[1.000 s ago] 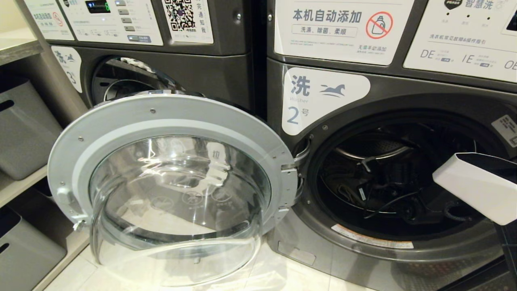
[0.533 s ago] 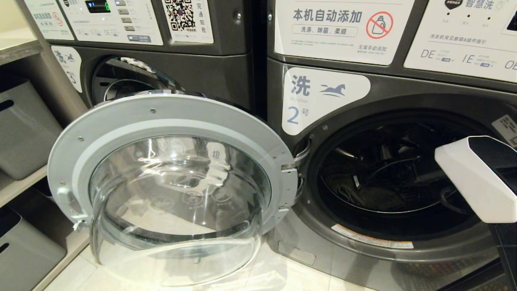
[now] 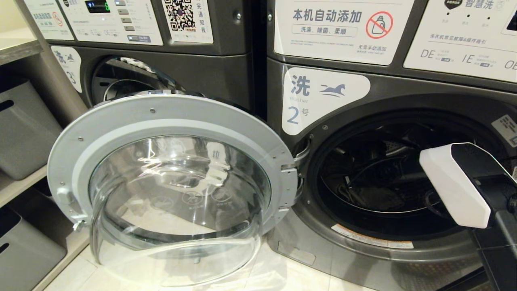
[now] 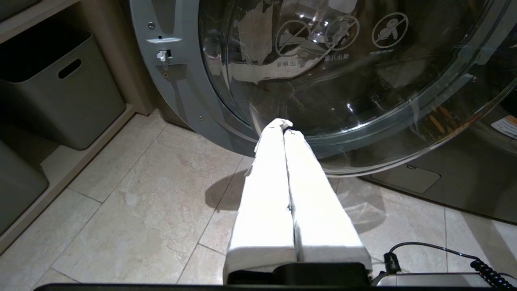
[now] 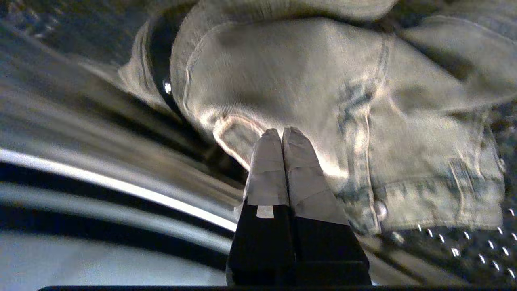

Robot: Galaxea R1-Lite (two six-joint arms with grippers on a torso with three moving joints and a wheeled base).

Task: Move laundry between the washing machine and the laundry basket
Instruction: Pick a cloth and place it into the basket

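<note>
The washing machine (image 3: 347, 87) marked "2" stands with its round glass door (image 3: 161, 117) swung wide to the left. My right arm (image 3: 452, 186) reaches into the dark drum from the right. In the right wrist view the right gripper (image 5: 281, 132) is shut and empty, its tips just over a crumpled grey-olive piece of laundry (image 5: 323, 81) lying in the drum. Whether they touch the cloth I cannot tell. My left gripper (image 4: 284, 126) hangs shut and empty low over the floor, in front of the open door's glass (image 4: 343, 81). The laundry basket is out of view.
The like machine marked "3" (image 3: 202, 68) stands to the left, partly behind the open door. Grey storage bins (image 3: 24, 129) fill shelves at far left. Pale tiles (image 4: 141, 182) cover the floor. The perforated drum wall (image 5: 464, 250) curves round the cloth.
My right forearm has swung up and then further left and deeper into the drum opening. The left arm and the door have kept still.
</note>
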